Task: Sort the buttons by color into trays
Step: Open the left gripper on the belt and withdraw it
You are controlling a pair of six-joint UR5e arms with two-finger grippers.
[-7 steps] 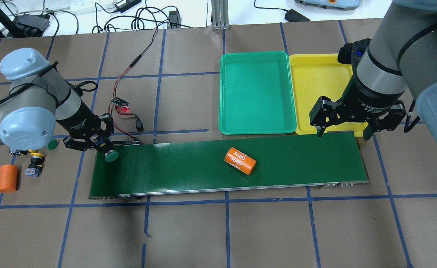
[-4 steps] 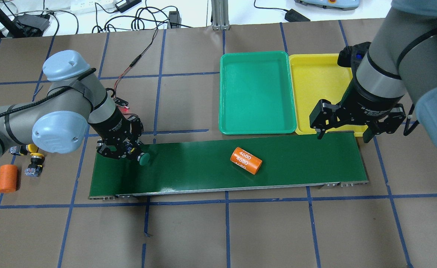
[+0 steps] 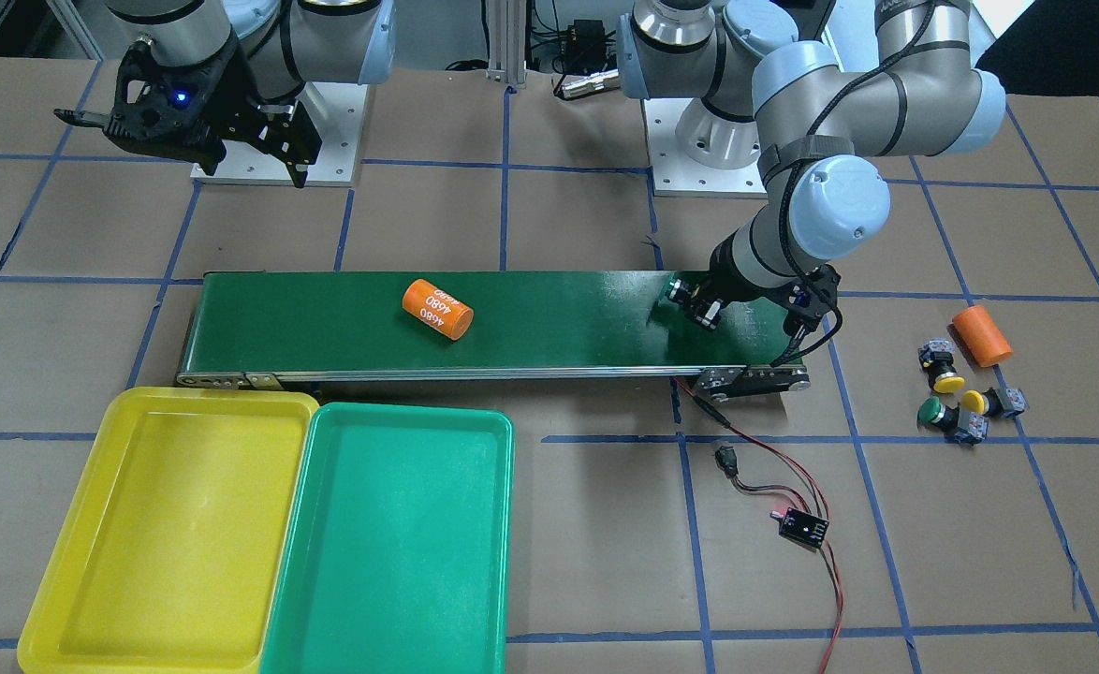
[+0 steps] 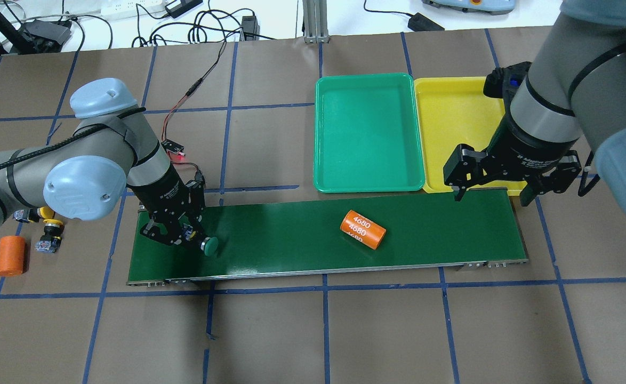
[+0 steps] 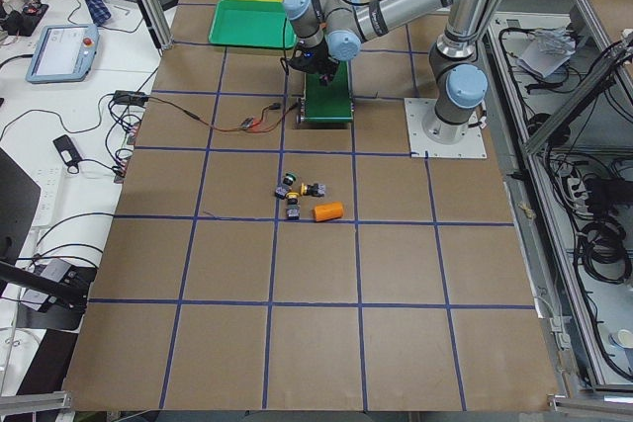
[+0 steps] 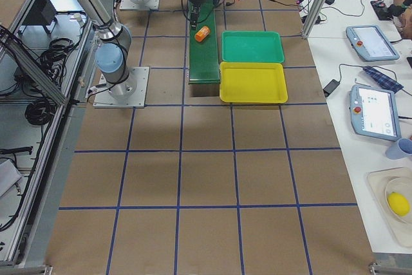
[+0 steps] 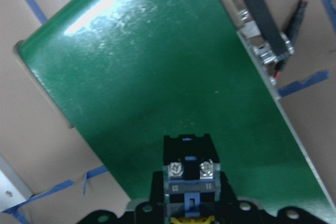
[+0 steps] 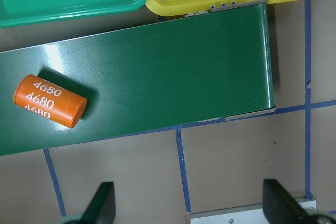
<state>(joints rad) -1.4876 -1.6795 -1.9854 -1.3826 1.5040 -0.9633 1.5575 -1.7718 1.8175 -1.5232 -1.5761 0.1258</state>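
Observation:
My left gripper [image 4: 185,234] is shut on a green button [image 4: 210,245] and holds it low over the left end of the dark-green conveyor belt [image 4: 291,240]. The left wrist view shows the button's grey-blue contact block [image 7: 189,179] between the fingers. Two yellow buttons [image 3: 945,380] [image 3: 974,401] and a second green button [image 3: 930,410] lie on the table beyond that belt end. The green tray [image 4: 369,133] and the yellow tray [image 4: 451,114] hold nothing. My right gripper [image 4: 491,192] is open and empty over the belt's right end.
An orange cylinder [image 4: 362,230] marked 4680 lies on the belt right of its middle. Another orange cylinder [image 4: 10,255] lies on the table beside the loose buttons. A small circuit board [image 4: 170,145] with red and black wires sits behind the belt's left end.
My left gripper has carried the green button from the belt's left edge further onto the belt. The orange cylinder on the belt has moved right. The right gripper has barely moved.

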